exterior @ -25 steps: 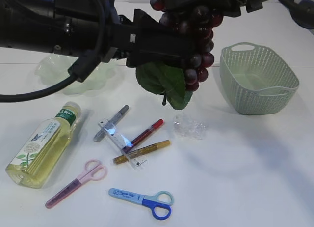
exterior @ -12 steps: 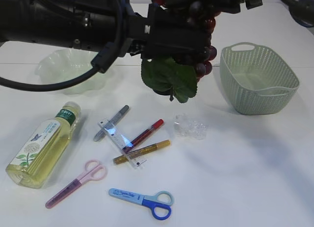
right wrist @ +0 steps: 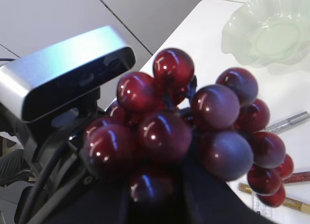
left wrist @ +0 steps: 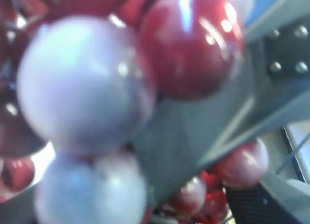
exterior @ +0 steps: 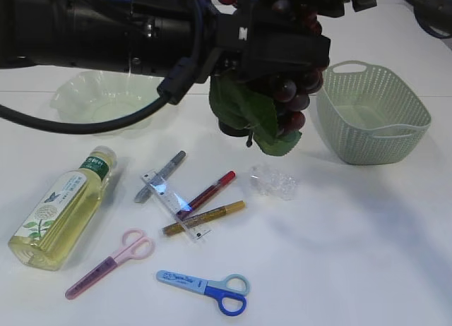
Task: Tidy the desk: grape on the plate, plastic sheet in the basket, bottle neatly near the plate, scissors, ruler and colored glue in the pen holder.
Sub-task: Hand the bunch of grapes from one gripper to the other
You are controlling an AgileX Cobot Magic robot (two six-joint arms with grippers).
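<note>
Nearest, on counter [exterior: 367,255] below fingers: blue scissors [exterior: 205,287], pink scissors [exterior: 109,264], bottle [exterior: 60,209], ruler [exterior: 175,204], glue pens [exterior: 206,208], plastic sheet [exterior: 274,182]. Above: grape bunch [exterior: 293,93] aloft, clamped in right fingers [right wrist: 160,185], narrow. Left fingers [left wrist: 203,132] wide, against grapes. Beyond: basket [exterior: 371,114], plate [exterior: 106,100].

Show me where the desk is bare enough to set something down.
Bare patches: the wide front-right stretch, right of the blue scissors and in front of the basket; also between the plastic sheet and the basket. Crowded: the centre-left cluster of ruler, glue pens, pink scissors and bottle.
</note>
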